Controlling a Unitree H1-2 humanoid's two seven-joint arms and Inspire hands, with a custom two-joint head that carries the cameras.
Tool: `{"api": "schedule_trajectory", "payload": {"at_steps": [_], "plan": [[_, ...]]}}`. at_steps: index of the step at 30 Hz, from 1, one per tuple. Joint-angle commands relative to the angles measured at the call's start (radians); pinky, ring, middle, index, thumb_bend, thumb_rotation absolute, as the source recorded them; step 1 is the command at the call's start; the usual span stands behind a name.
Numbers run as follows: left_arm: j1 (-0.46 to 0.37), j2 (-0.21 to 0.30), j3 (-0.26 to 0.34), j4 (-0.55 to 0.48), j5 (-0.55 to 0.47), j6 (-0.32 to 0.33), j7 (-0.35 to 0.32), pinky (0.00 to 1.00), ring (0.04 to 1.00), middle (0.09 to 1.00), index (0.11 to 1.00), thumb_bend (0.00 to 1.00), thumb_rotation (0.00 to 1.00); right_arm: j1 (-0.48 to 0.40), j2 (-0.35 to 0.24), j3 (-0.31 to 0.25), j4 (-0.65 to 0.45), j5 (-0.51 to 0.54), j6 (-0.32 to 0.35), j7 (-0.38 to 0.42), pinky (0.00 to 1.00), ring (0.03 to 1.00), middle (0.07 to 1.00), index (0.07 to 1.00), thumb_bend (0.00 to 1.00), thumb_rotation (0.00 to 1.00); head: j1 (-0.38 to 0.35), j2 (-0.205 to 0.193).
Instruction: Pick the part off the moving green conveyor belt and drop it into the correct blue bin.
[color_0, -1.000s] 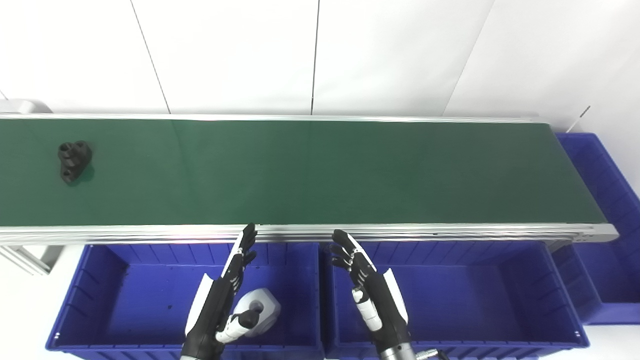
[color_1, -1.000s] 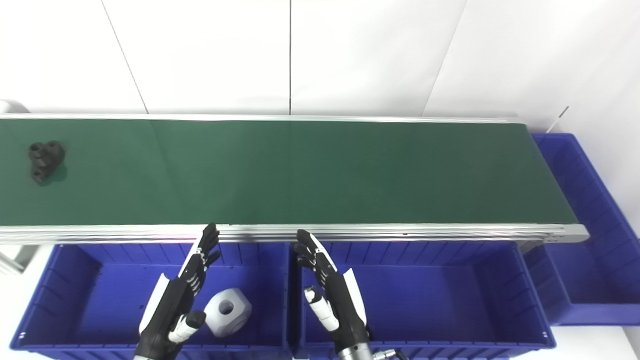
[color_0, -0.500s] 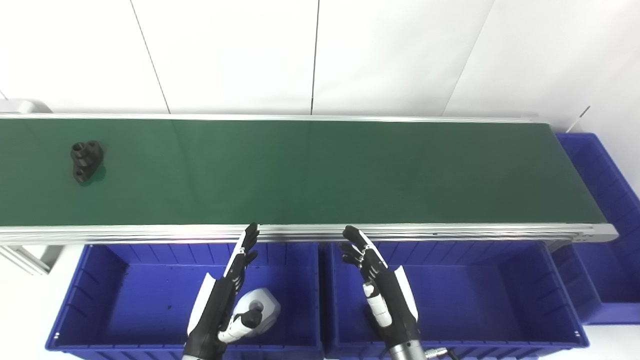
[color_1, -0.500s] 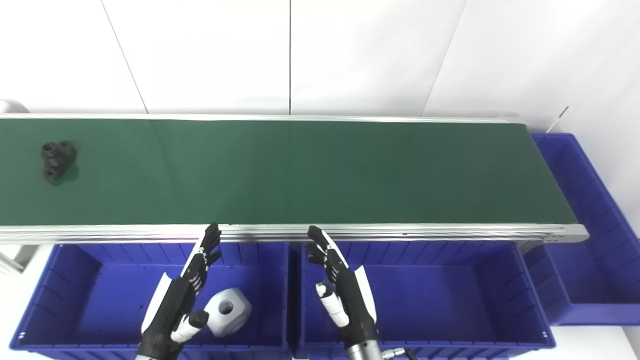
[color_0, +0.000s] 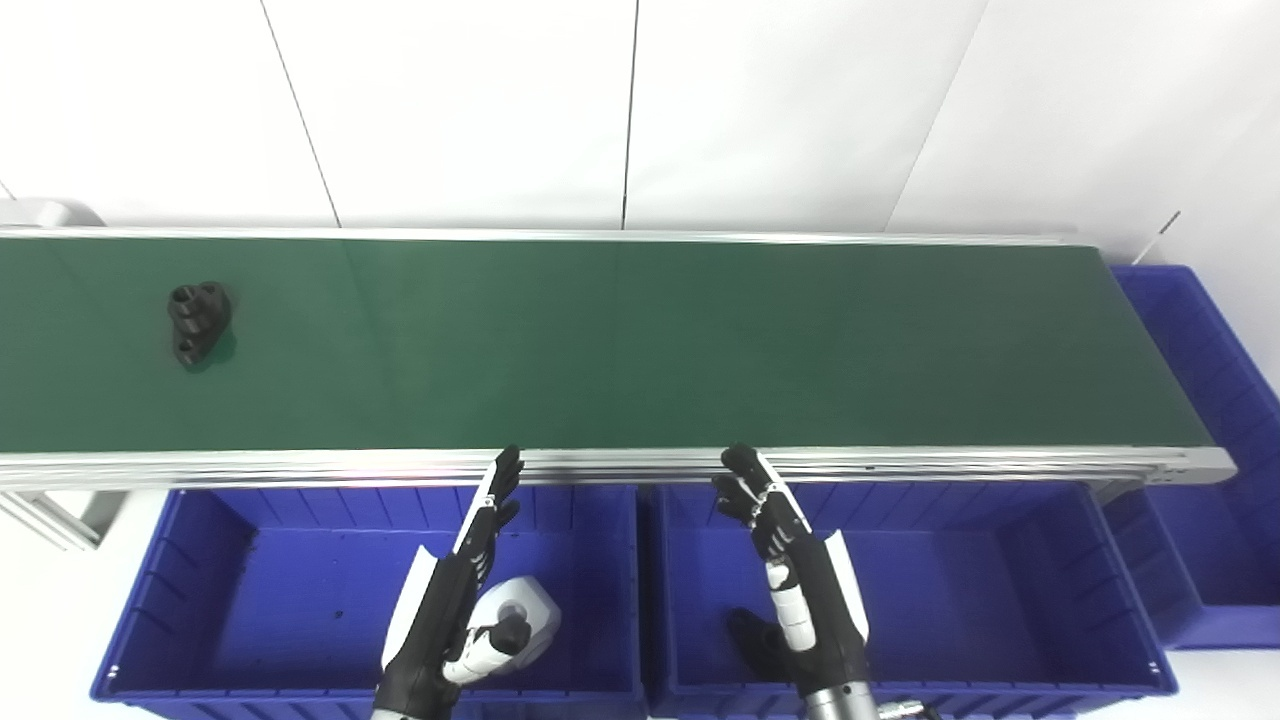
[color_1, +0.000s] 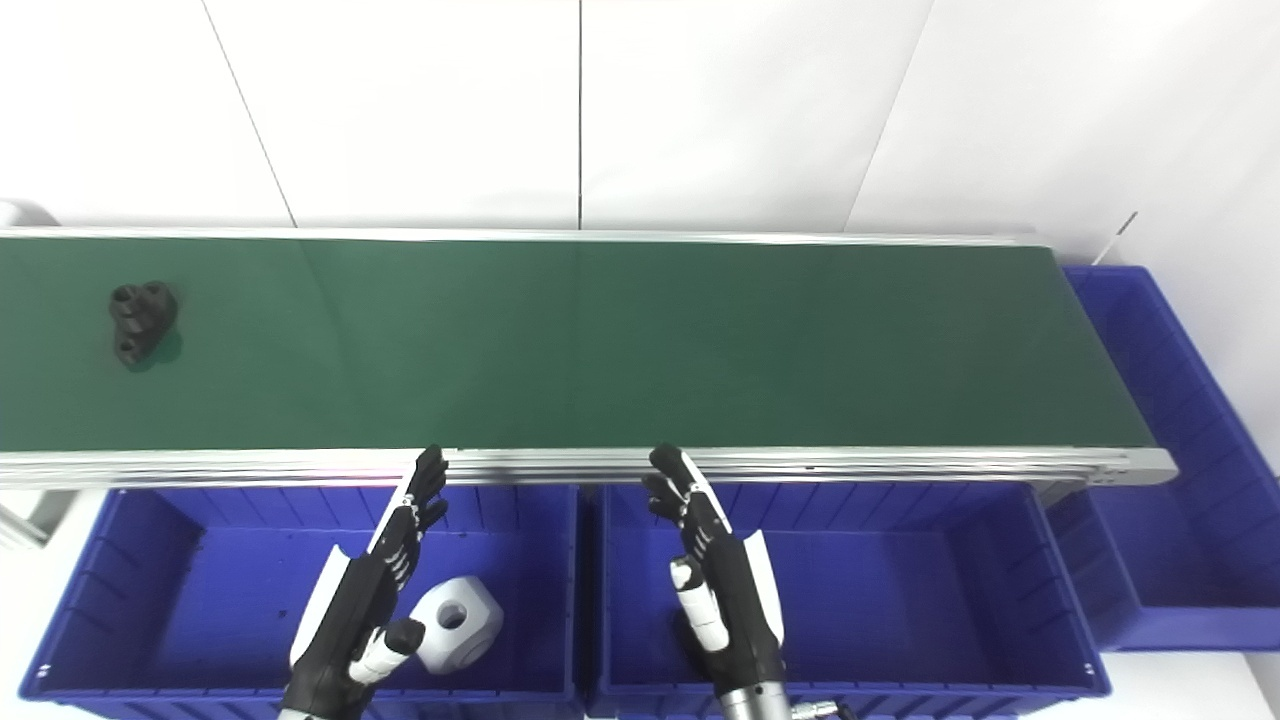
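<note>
A small black part (color_0: 199, 322) with round holes rides on the green conveyor belt (color_0: 640, 340) at its far left. My left hand (color_0: 455, 600) hovers open over the left blue bin (color_0: 250, 590), fingers stretched toward the belt's near rail. Over the middle blue bin (color_0: 960, 590) my right hand (color_0: 795, 580) is also open and empty. A dark shape (color_0: 752, 637) lies in that bin beside the right wrist; I cannot tell whether it is a part or a shadow. Both hands are far from the black part.
A white-grey block (color_0: 520, 618) with a round hole lies in the left bin beside my left thumb. A third blue bin (color_0: 1215, 400) stands past the belt's right end. An aluminium rail (color_0: 640, 463) runs along the belt's near edge.
The black part has travelled rightward along the belt. My right hand has shifted right over the middle bin. The left hand has barely moved.
</note>
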Motion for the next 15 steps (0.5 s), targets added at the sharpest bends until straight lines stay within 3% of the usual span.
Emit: {"api": "schedule_trajectory", "payload": {"at_steps": [1,15], "plan": [[-0.012,-0.007,-0.004,-0.015,0.004,-0.022,0.008,0.97,1.0,1.0,1.0,0.93,0.94,-0.01,0.003,0.005,-0.017,0.007,-0.037,0.007,0.83,0.873,0.913,0.913,0.79,0.99,0.003,0.0],[-0.022,-0.029,-0.013,0.007,0.043,-0.029,0.021,0.96,1.0,1.0,1.0,0.92,0.95,-0.022,-0.018,-0.002,0.005,0.024,-0.048,0.017,0.84,0.877,0.918,0.921,0.78,0.99,0.075,-0.002]]}}
